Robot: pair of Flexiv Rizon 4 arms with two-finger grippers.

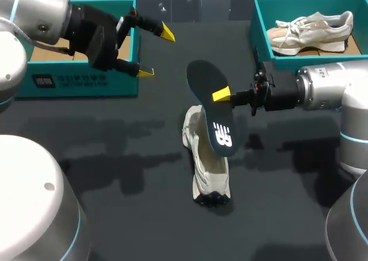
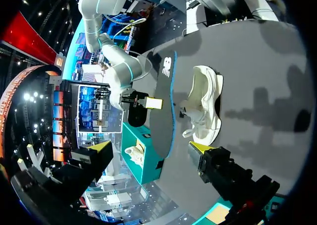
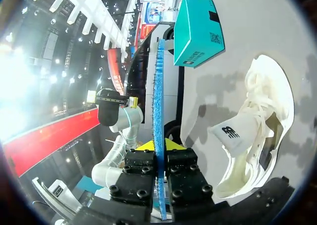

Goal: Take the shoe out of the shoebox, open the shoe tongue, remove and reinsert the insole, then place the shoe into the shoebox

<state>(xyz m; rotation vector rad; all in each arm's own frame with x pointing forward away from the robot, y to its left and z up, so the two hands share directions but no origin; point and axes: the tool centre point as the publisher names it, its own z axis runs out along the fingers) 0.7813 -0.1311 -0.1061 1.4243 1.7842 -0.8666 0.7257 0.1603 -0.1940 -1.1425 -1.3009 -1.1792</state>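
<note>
Frame centre: my right gripper (image 1: 221, 94) pinches the insole (image 1: 202, 80) mid-edge, above the shoe (image 1: 210, 169). I judge the insole light, floppy, best gripped there. Left gripper (image 1: 156, 52), upper left, is spread.

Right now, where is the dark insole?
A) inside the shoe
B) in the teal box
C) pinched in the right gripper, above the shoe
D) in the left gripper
C: the right gripper is shut on the insole, holding it up over the white shoe.

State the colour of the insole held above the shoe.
The insole is black, white logo; best in head view.
</note>
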